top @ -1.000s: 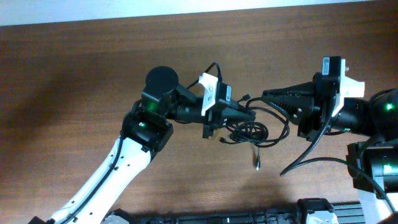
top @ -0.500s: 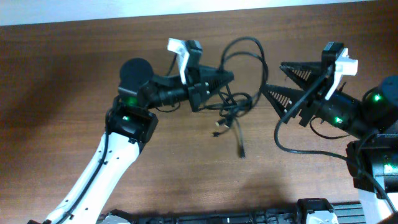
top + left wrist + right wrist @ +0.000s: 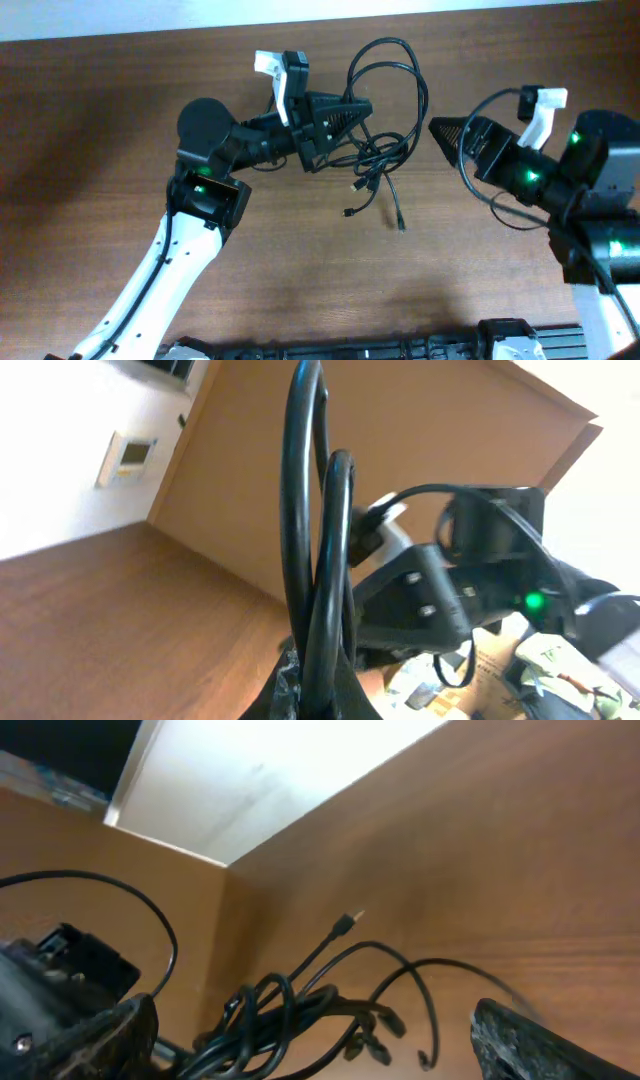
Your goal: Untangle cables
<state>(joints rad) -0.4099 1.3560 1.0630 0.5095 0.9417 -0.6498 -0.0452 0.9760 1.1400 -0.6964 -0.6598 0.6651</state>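
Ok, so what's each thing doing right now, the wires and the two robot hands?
cables: tangled together in one bunch, with big loops spreading out.
left fingers: shut on the cables.
right fingers: open, holding nothing, apart from the cables.

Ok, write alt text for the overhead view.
The left end effector grips a tangle of thin black cables over a wooden table, loops fanning out and plug ends trailing. The right end effector sits open beside them, not touching.
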